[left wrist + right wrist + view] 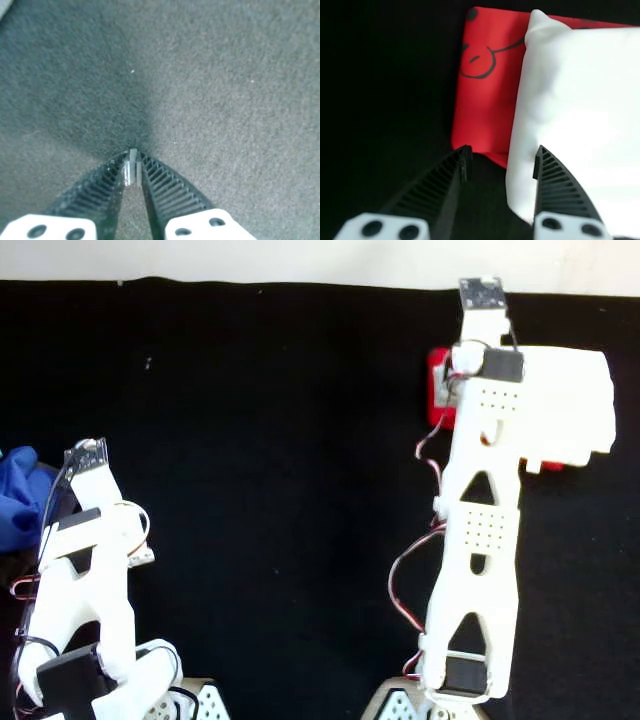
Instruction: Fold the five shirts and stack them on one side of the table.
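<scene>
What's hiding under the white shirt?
A folded red shirt lies under the white shirt, peeking out along one edge. The white shirt covers the rest of it, so anything else beneath stays hidden.

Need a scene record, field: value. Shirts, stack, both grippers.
stack: folded white shirt lying on folded red shirt, far right side of table
unfolded: blue shirt, crumpled at the table's left edge
left gripper: shut, empty, over bare table
right gripper: open, empty, at the stack's edge
</scene>
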Tool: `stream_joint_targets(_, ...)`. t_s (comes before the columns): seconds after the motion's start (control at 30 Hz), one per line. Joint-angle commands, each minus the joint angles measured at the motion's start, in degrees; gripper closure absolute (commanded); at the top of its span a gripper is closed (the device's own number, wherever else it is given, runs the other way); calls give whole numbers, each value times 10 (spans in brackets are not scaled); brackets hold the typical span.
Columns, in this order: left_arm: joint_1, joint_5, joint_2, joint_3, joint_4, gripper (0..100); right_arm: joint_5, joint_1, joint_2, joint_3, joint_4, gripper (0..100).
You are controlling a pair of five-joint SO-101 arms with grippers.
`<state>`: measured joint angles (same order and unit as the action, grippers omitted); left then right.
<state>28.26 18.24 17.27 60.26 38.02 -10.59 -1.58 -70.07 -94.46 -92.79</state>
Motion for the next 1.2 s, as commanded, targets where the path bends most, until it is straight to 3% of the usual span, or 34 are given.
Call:
stream_joint_targets(0.0,-6,4,-1,0,-21,991,5,-8,-3,-51,29,796)
stream_joint_targets(0.7,-6,4,-1,0,-21,991,-17,-62,-6,1,77,801)
stream_joint_targets(0.97,-6,4,-1,0,-21,991,-47,-62,-1,-8,78,994)
stream_joint_targets(1.17,-6,4,-1,0,-21,991,-47,-62,-1,-50,75,991)
